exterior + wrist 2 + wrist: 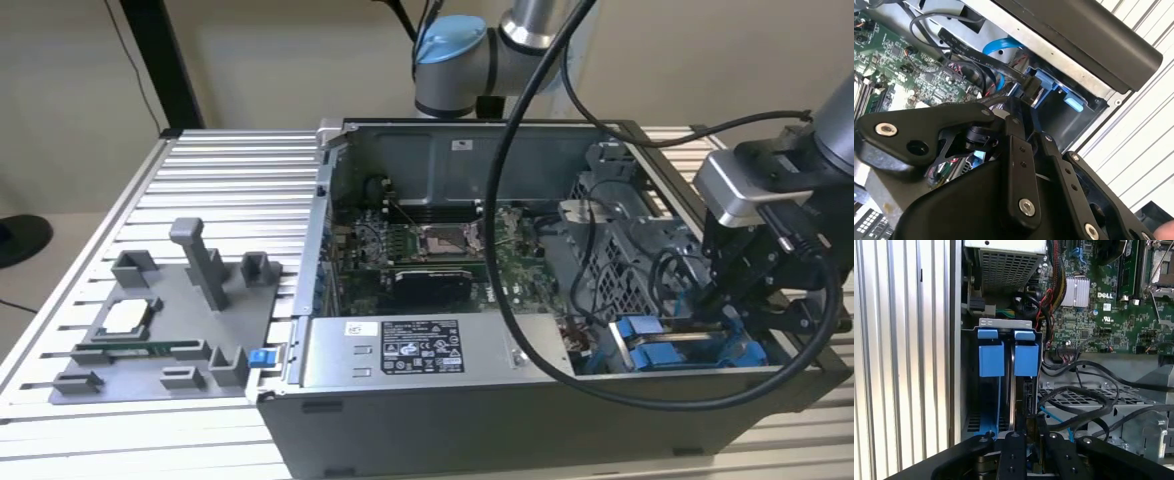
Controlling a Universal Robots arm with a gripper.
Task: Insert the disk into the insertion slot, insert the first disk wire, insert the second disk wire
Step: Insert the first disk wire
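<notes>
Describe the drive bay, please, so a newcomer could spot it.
Find the open computer case. In its near corner on the exterior view's right, beside the labelled power supply, sits the insertion slot. Its bright blue plastic guides stand out from surrounding grey metal.

A large white label [420, 345] with a black panel and rows of fine print lies on the grey power supply box [327, 362] in the exterior view, its lines too small to make out; a barcode sticker [358, 328] sits just beside it near the box's edge; a white tag [462, 143] is stuck on the case's inner back wall [414, 165], illegible; in the first wrist view the green motherboard [1114, 332] bears a maker's name in white letters [1102, 295], a square white sticker [1107, 306] and white certification marks [1102, 319] near it; in the second wrist view white lettering runs along the flat black wire [966, 52], too slanted to read
</notes>
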